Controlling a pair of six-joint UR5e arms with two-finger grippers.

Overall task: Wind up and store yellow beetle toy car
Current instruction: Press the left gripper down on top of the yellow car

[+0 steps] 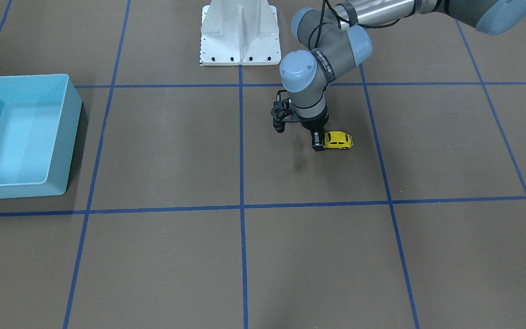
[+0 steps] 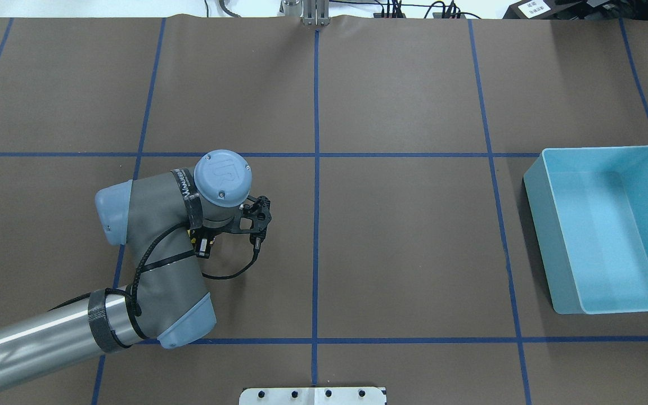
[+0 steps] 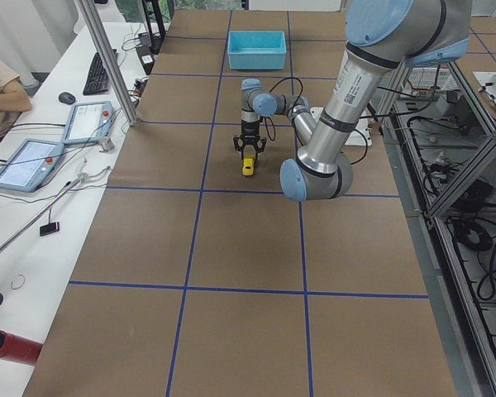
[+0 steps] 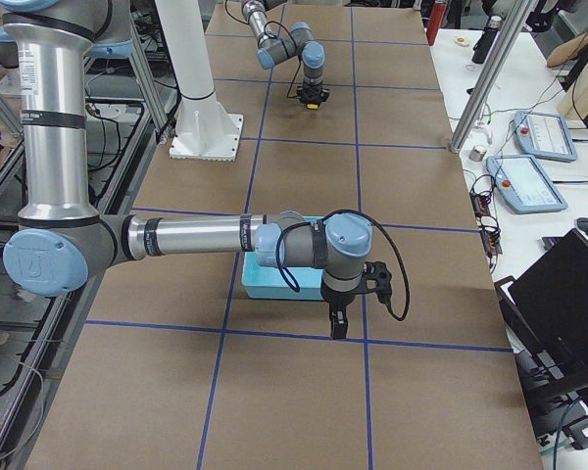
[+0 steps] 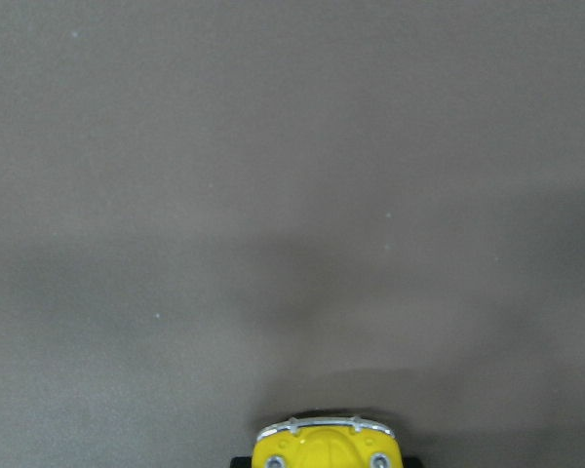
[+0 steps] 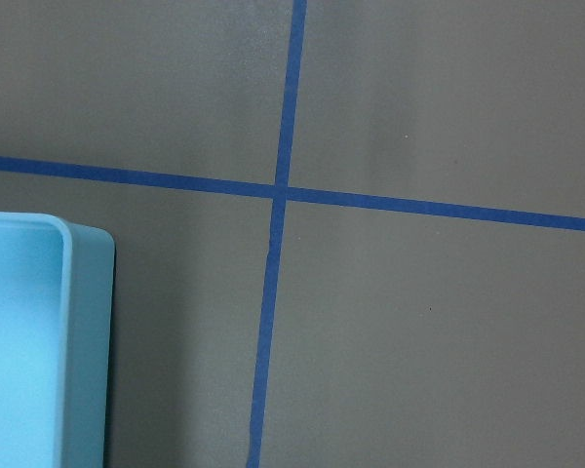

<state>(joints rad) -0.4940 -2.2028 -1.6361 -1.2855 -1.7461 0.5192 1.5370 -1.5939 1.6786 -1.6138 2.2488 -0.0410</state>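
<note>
Outside blue bin [image 1: 72, 132], yellow car [image 1: 339, 140] in left gripper's [image 1: 320, 143] clasp; right gripper's [image 4: 339, 327] jaws unclear.

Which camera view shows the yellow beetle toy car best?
The exterior front-facing view: the yellow beetle toy car shows its whole side there. Overhead, the left arm hides it. The side views show only a small yellow spot. The left wrist view catches one end at its bottom edge; the right wrist view, nothing.
</note>
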